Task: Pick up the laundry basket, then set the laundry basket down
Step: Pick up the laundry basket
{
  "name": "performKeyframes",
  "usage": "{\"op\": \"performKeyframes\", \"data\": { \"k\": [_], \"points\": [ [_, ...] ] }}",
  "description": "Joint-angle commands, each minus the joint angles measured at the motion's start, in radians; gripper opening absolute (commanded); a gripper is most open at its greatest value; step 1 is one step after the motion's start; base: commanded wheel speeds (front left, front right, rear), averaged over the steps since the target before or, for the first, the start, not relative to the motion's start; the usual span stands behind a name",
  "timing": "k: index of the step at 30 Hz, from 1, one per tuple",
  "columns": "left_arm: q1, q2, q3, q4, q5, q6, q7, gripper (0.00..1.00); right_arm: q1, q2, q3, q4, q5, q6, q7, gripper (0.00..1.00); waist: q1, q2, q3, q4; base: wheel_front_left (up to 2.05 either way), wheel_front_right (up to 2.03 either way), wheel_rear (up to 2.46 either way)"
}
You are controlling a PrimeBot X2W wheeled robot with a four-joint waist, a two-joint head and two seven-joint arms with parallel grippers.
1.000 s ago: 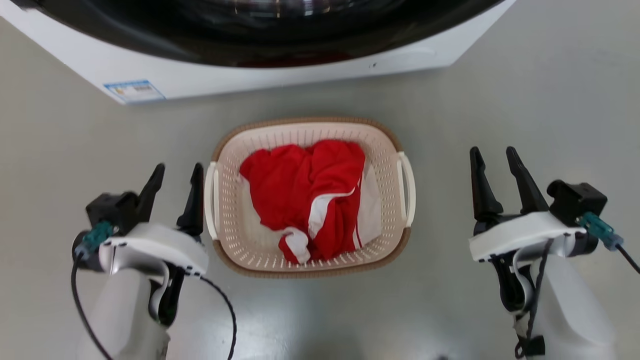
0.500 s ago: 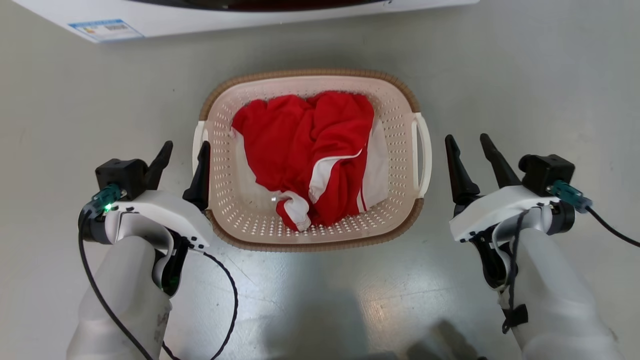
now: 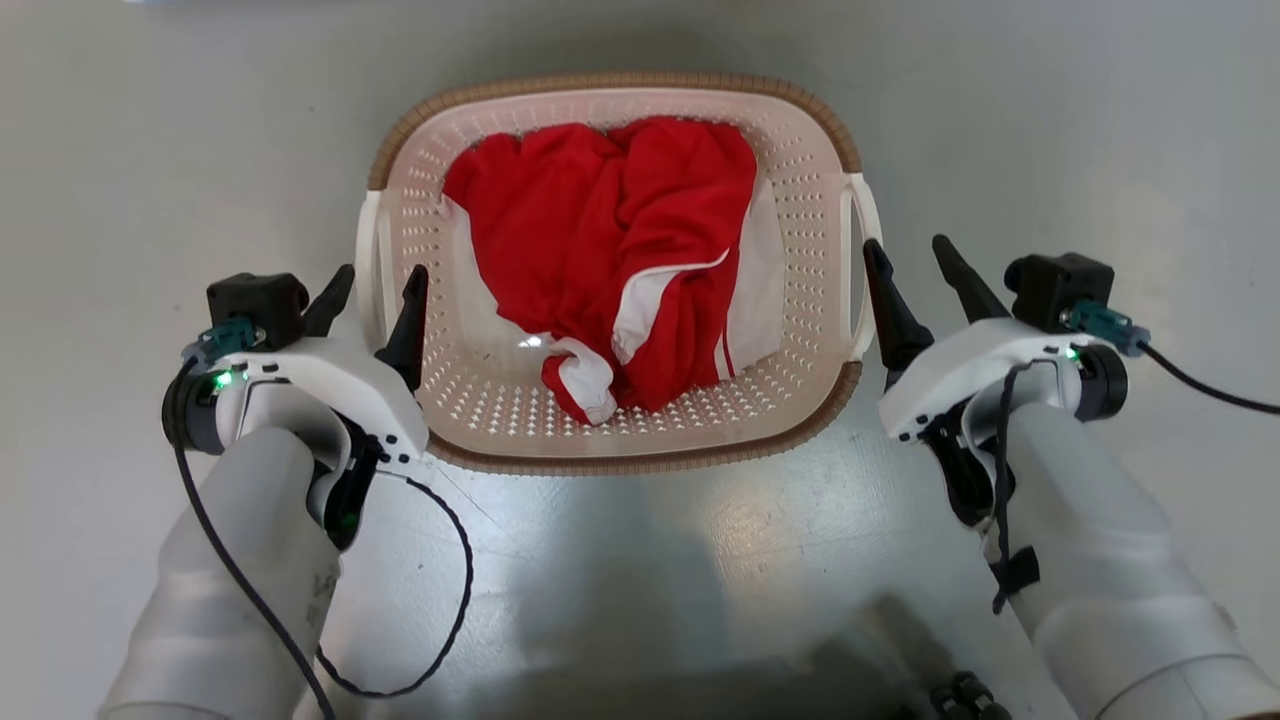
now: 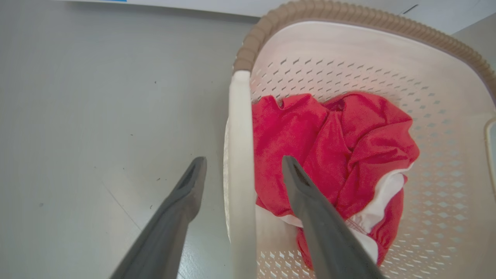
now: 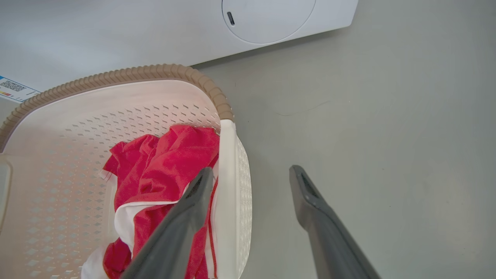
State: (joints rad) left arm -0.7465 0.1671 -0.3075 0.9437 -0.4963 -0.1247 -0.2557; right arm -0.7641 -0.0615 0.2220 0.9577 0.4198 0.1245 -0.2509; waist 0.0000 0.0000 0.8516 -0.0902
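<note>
A cream-white perforated plastic laundry basket (image 3: 640, 462), a rounded rectangle with a brown woven-look rim, is seen standing on the smooth grey floor (image 3: 1100, 120) between the two grippers, its open top facing up. Its long axis is laid from left to right across the head view, so that one short end is turned toward each gripper. One basket is counted, with two white loop handles, one on each short end.

The left gripper (image 3: 382, 272) (image 4: 244, 159) is held with its two dark fingers apart. The white left handle (image 4: 240, 155) is seen between them in the left wrist view, one finger outside the basket and one over its inside. Whether the handle is touched cannot be told.

The right gripper (image 3: 906, 243) (image 5: 252, 169) is likewise spread. The white right handle (image 5: 226, 186) is seen between its fingers, close beside the inner one, and contact cannot be judged.

Crumpled red cloth with white trim (image 3: 600, 230) is held in the basket. Whether it is one garment or several cannot be told. A white washer (image 5: 155, 31) is seen beyond the basket in the right wrist view.
</note>
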Motion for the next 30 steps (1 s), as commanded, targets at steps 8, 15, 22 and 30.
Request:
{"op": "performKeyframes", "data": {
  "k": [8,15,22,30],
  "points": [
    [-0.097,0.036,-0.055,0.085,-0.065,-0.006,-0.006,1.0,-0.052,0.011,0.113,0.072,0.097,0.006,-0.011,1.0,0.0,0.0,0.07,0.004,0.0,0.0,0.0],
    [-0.134,0.035,-0.123,0.113,-0.124,-0.006,-0.006,0.46,-0.1,0.011,0.211,0.135,0.186,0.006,-0.011,0.53,0.0,0.0,0.091,0.017,0.0,0.0,0.0],
    [-0.144,0.045,-0.174,0.113,-0.17,-0.006,-0.006,0.0,-0.119,0.011,0.277,0.166,0.263,0.006,-0.011,0.0,0.0,0.0,0.092,0.021,0.0,0.0,0.0],
    [-0.136,0.053,-0.21,0.12,-0.206,-0.006,-0.006,0.0,-0.118,0.011,0.324,0.172,0.308,0.006,-0.011,0.0,0.0,0.0,0.052,0.015,0.0,0.0,0.0]
  ]
}}
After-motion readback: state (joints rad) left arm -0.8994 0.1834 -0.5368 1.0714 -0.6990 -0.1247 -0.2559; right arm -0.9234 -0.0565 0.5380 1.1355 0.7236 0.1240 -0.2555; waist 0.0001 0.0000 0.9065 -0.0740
